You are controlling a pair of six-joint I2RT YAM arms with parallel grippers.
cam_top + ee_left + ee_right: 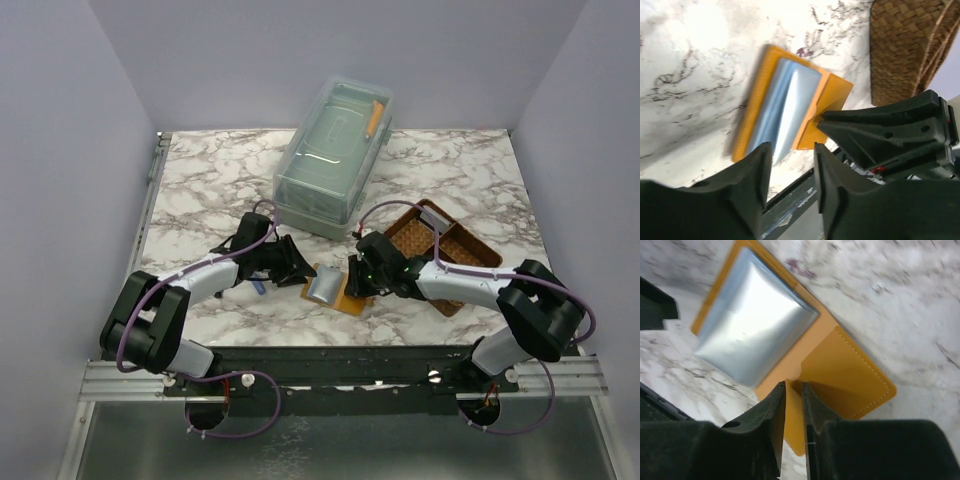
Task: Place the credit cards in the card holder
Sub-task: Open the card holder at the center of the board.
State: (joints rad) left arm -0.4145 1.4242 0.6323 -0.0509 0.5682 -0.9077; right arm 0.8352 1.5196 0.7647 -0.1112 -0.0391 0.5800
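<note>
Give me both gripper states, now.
Left gripper: open, holding nothing.
Right gripper: nearly closed, over the edge of the wallet.

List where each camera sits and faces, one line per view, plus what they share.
Top external: above, behind the bases, looking down on the table; both arms, left gripper and right gripper flanking the card holder.
Left wrist: on the left arm, facing card holder and woven tray; own fingers below, right gripper opposite.
Right wrist: on the right arm, close over the card holder; own fingers below.
Shared: the card holder.
</note>
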